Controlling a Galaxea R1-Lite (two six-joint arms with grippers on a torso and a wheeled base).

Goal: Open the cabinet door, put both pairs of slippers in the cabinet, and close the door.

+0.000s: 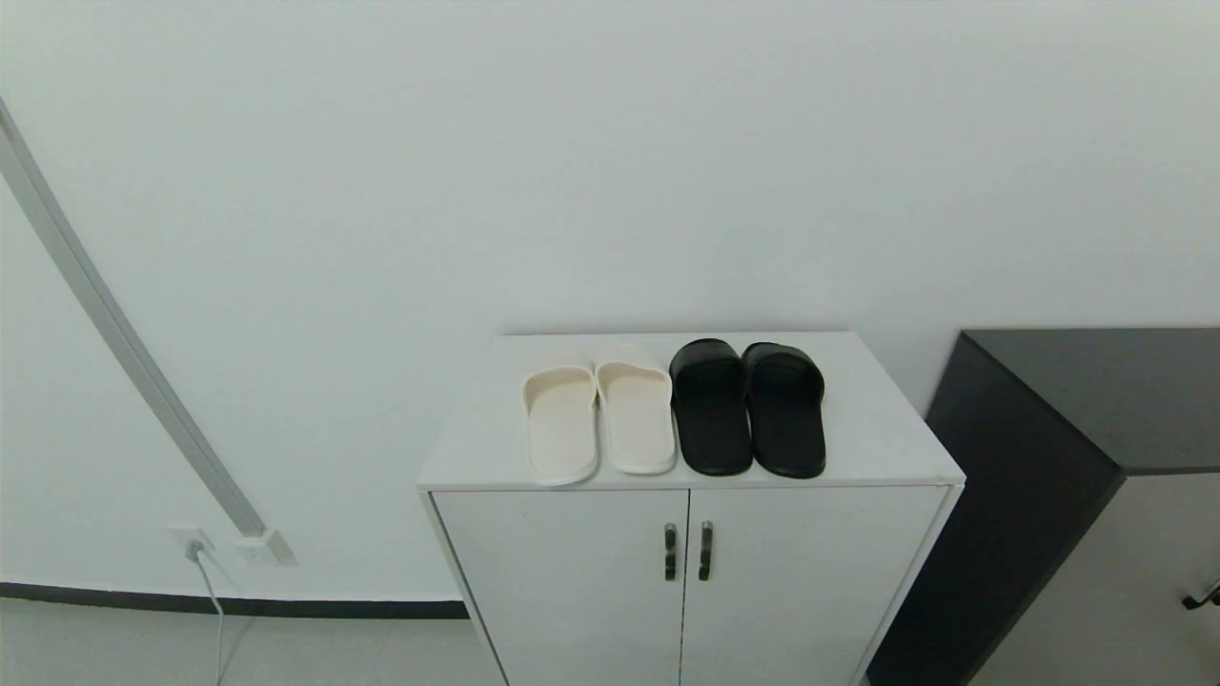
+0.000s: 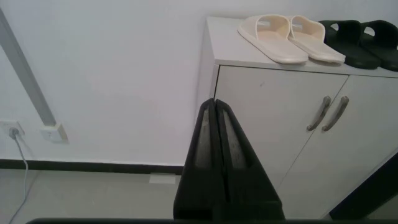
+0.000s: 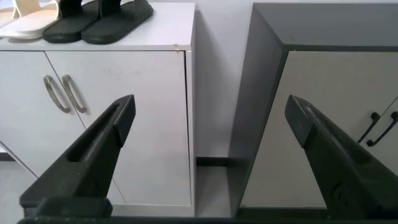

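Both pairs of slippers lie on top of the white cabinet (image 1: 867, 433), toes toward the far wall: the cream pair (image 1: 610, 424) on the left and the black pair (image 1: 724, 410) just beside it on the right, the inner slippers touching or nearly so. The heels reach close to the near edge of the top. Below them the two doors (image 1: 572, 581) are closed, their two dark upright handles (image 1: 686, 551) side by side at the centre seam. The left gripper (image 2: 216, 115) has its fingers pressed together and is empty, held in front of the cabinet's left corner. The right gripper (image 3: 209, 106) is spread wide and empty, facing the gap between the white cabinet and a dark cabinet (image 1: 1096, 391) standing on its right. On the wall to the left are a slanting grey conduit (image 1: 114, 324) and a socket (image 1: 193, 543) with a cable plugged in.
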